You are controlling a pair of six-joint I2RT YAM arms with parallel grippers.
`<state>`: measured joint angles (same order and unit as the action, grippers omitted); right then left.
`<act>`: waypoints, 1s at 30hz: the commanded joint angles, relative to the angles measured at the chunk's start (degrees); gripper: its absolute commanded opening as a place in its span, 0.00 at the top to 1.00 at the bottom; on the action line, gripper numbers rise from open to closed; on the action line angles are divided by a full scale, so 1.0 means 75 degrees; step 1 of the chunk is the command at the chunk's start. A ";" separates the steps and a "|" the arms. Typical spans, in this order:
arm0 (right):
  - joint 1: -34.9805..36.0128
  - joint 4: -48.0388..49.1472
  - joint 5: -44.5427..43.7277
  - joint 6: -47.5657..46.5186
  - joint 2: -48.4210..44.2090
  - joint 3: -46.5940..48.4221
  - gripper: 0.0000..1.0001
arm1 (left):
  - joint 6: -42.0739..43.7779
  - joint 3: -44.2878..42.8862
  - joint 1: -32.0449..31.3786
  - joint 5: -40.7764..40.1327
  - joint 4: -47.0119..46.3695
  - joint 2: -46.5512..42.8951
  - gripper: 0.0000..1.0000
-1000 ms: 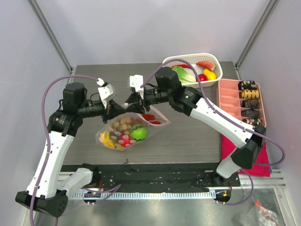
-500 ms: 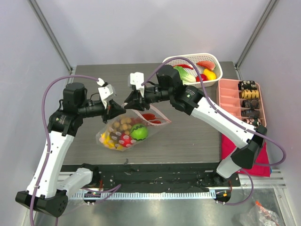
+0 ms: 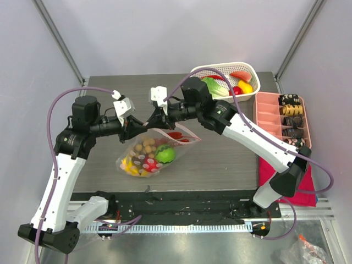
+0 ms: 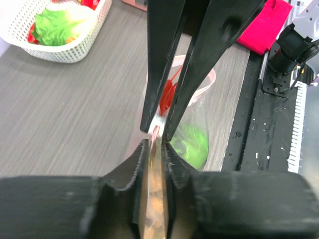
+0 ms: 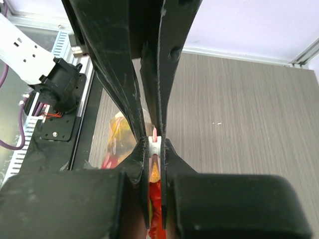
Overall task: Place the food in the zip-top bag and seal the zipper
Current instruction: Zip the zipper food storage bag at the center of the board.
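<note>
**Inspector:** What is the overhead view showing, left to right?

**Assistant:** Two arms are meeting over the middle of the table. The left gripper is slightly open around the left end of the zipper. The right gripper is gripping it just beside, tips nearly touching. One zip-top bag is hanging beneath them, and the food is sitting inside it.

**Inspector:** Counts?

**Assistant:** I am counting one green round fruit and one brown berry cluster. The yellow bananas and red chilli peppers are showing too small to count. To the far right, one white basket is holding more toy food. Nearer and further right, one pink tray is sitting beside one magenta cloth.

**Inspector:** What are the wrist views adding?

**Assistant:** Finger closure, which the overhead view is hiding. In the left wrist view, the left gripper is slightly open around the strip, with only plastic between its fingers. The other gripper's fingers are reaching in from the top and pinching just ahead. The right wrist view is showing the right gripper clamping the strip. Only the overhead view is taking in the whole tray.
</note>
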<state>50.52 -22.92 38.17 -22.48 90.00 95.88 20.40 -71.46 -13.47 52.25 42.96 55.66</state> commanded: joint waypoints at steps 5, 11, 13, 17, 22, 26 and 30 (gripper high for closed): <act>0.0026 0.0302 0.0043 0.0021 -0.0011 0.0295 0.99 | 0.0197 -0.0316 0.0027 0.0276 -0.0338 -0.0038 0.85; 0.0037 0.0302 0.0067 0.0091 -0.0058 0.0248 0.99 | 0.0479 -0.0292 0.0027 0.0299 0.0025 0.0009 1.00; 0.0037 0.0290 -0.0015 -0.0013 -0.0116 0.0096 0.99 | 0.0363 -0.0316 0.0027 0.0206 0.0014 -0.0026 1.00; 0.0037 0.0161 -0.0202 -0.0307 -0.0327 -0.0478 0.99 | 0.0128 -0.0257 0.0027 0.0006 -0.0301 -0.0202 1.00; -0.0080 0.0021 -0.0379 -0.0506 -0.0503 -0.0994 0.99 | -0.0013 -0.0316 0.0039 -0.0111 -0.0361 -0.0272 1.00; -0.0291 -0.0167 -0.0414 -0.0659 -0.0597 -0.1204 0.99 | -0.0259 -0.0351 0.0039 -0.0193 -0.0524 -0.0331 1.00; -0.0466 -0.0366 -0.0484 -0.0822 -0.0737 -0.1392 0.99 | -0.0435 -0.0351 0.0039 -0.0369 -0.0700 -0.0366 1.00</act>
<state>49.01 -19.94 37.15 -26.33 86.59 87.74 19.44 -72.20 -13.52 50.43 43.75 55.22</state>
